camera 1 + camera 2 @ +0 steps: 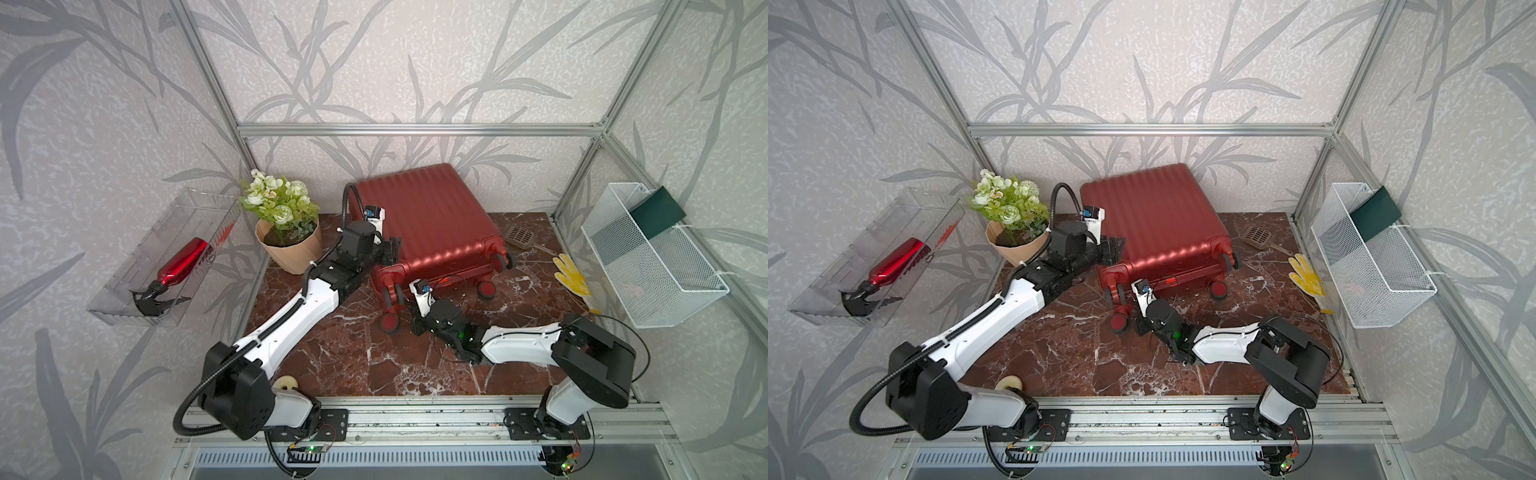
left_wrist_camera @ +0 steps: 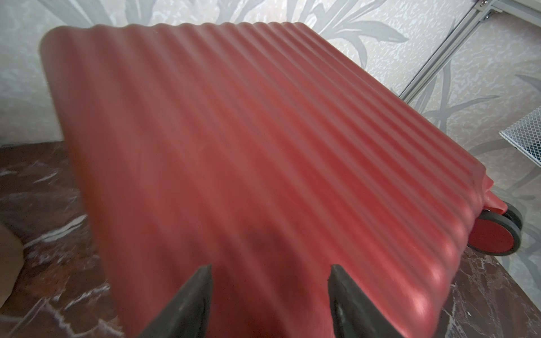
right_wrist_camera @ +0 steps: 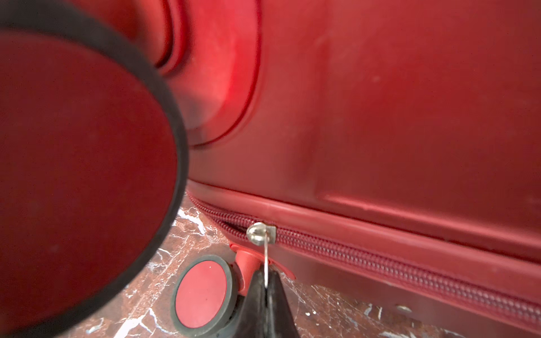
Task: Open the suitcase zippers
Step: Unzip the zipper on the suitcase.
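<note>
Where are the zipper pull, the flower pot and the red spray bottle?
zipper pull [image 3: 261, 232]: right wrist view, silver slider head.
flower pot [image 1: 291, 251]: in a top view, tan side.
spray bottle [image 1: 183, 262]: in a top view, red body.

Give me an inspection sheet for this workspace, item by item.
Surface: marble-patterned tabletop, no spills seen.
Job's things: suitcase lying shut, wheels toward the robot; zipper mostly closed, short gap beside the slider.
Clutter: flower pot, scoop, yellow glove, tape roll.
Grippers: left gripper open over the ribbed shell; right gripper shut on the zipper pull.
Cables: black conduit loops beside the left arm's base.
Surroundings: spray bottle in clear wall bin; white mesh basket; aluminium frame.
</note>
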Robot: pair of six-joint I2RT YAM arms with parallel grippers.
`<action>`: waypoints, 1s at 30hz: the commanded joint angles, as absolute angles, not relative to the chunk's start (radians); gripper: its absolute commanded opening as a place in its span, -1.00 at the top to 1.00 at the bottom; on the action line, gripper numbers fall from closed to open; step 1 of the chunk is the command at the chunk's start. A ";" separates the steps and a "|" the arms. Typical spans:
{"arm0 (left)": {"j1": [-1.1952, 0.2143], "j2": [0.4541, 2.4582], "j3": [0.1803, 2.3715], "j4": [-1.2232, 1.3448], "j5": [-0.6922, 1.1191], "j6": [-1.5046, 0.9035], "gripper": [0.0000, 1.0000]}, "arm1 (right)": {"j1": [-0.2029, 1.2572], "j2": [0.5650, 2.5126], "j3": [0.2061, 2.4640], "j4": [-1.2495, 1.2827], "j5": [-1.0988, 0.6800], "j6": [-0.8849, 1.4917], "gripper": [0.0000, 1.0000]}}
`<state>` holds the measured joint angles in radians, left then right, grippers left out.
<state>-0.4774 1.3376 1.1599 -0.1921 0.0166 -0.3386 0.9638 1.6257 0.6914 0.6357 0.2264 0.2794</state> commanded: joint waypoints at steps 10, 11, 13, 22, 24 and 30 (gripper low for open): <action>-0.611 1.276 1.219 -0.709 -0.017 -0.668 -0.35 | 0.924 1.573 0.733 0.555 0.213 0.337 1.00; -0.626 1.276 1.225 -0.721 -0.025 -0.675 -0.36 | 0.920 1.576 0.732 0.554 0.205 0.343 1.00; -0.648 1.268 1.230 -0.723 -0.023 -0.683 -0.37 | 0.916 1.585 0.724 0.567 0.189 0.358 1.00; -0.672 1.282 1.216 -0.739 -0.032 -0.716 -0.35 | 0.914 1.615 0.728 0.592 0.156 0.382 1.00; -0.672 1.304 1.219 -0.744 -0.072 -0.716 -0.34 | 0.914 1.618 0.730 0.594 0.150 0.385 1.00; -0.669 1.382 1.268 -0.783 -0.211 -0.708 -0.23 | 0.914 1.585 0.718 0.583 0.205 0.379 1.00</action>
